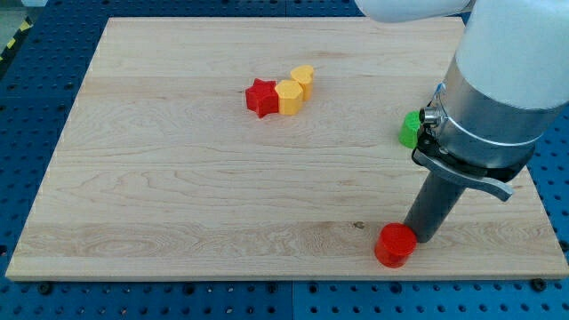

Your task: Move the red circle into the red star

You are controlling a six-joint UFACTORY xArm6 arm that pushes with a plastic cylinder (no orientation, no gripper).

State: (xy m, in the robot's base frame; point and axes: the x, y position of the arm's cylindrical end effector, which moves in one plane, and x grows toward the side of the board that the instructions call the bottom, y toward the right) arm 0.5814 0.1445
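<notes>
The red circle (394,245) lies near the view's bottom edge of the wooden board (178,178), right of centre. The red star (260,97) lies in the upper middle, far to the circle's upper left. My tip (420,238) stands just right of the red circle, touching or almost touching its right side. The rod rises from there into the arm's grey body at the view's right.
A yellow hexagon-like block (288,96) touches the red star's right side, and a yellow rounded block (303,79) touches that one's upper right. A green block (409,129) sits at the right, partly hidden behind the arm.
</notes>
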